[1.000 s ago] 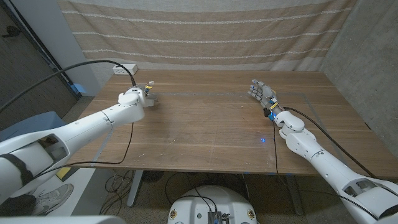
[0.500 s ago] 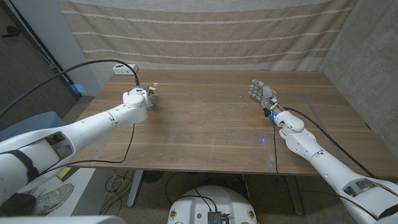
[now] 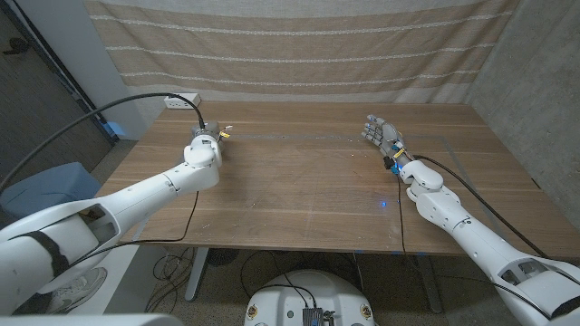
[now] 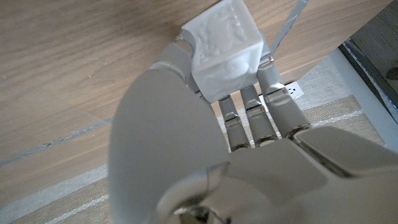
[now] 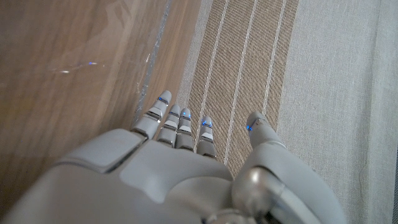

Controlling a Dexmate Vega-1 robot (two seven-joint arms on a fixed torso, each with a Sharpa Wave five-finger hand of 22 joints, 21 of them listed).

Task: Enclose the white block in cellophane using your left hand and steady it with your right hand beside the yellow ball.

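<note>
In the left wrist view a white block [image 4: 224, 46] with a rough, slightly shiny surface sits between the fingers of my left hand [image 4: 205, 143], just above the wooden table [image 4: 74, 56]. From the head camera that left hand [image 3: 204, 148] hovers over the far left part of the table [image 3: 299, 190], and the hand's back hides most of the block. My right hand [image 3: 381, 134] stands at the far right of the table with its fingers spread and nothing in them. The right wrist camera shows the same right hand [image 5: 180, 174] with its fingers apart.
A white power strip [image 3: 182, 101] lies at the table's far left corner, and a black cable [image 3: 118, 104] arcs from my left wrist over my left arm. A striped curtain [image 3: 299, 45] hangs behind the table. A blue bin [image 3: 45, 186] stands on the floor at the left.
My left hand has drifted slightly right and toward the far edge, turning at the wrist, and is now closing on the block. The right hand has stayed put.
</note>
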